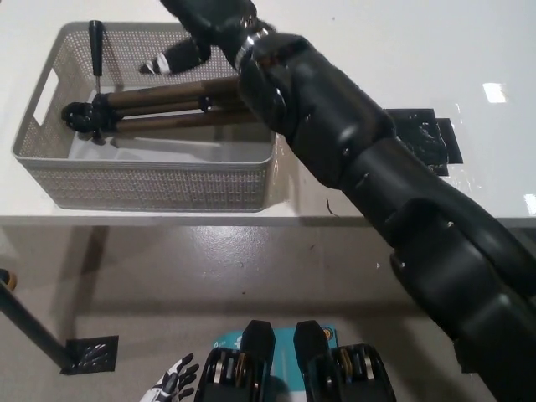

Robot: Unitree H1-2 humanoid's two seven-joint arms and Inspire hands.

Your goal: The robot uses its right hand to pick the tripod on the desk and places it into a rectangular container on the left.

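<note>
The tripod [159, 105] lies mostly inside the grey mesh container [151, 180] at the table's left. Its black head [82, 115] points left, its bronze legs run right under my arm, and its thin black handle [95, 52] points to the far wall. My black right hand [205, 25] hovers over the container's far right corner, open, clear of the tripod and partly cut off by the top edge. Part of the tripod's feet is hidden by my forearm. The fingers and part of the palm of my white left hand [173, 381] show at the bottom left, spread, holding nothing.
A patch of black tape [429, 138] is stuck on the white table [402, 50] right of my arm. The table's front edge runs just below the container. A black pole [29, 331] and a tape mark [88, 353] are on the floor at lower left.
</note>
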